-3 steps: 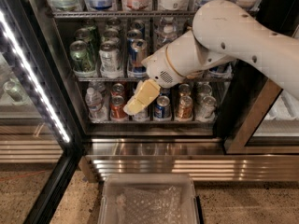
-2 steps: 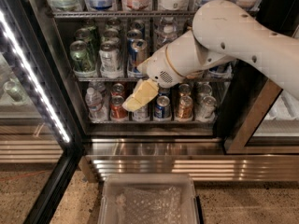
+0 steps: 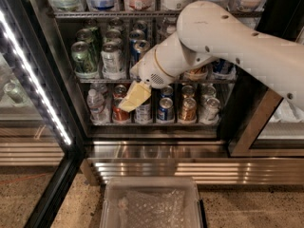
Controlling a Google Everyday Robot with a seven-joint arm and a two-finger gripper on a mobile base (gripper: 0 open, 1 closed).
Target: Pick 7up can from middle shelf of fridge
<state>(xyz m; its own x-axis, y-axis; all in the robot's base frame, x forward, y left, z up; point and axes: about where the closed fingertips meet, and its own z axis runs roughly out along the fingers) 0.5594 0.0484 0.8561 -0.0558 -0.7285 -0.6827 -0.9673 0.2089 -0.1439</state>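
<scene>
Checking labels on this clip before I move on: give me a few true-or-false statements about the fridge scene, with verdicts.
1. The 7up can stands upright on the middle shelf. True.
2. The hand is up at the top shelf. False: it hangs lower, in front of the bottom-row cans.
3. A clear bin sits on the floor before the fridge. True.
4. The middle shelf holds only water bottles. False: it holds drink cans.

Inside the fridge, the 7up can stands at the front of the middle shelf, to the left of another can. The end effector hangs below that shelf's rail, before the lower-shelf cans. A plastic bin sits on the floor in front.
</scene>
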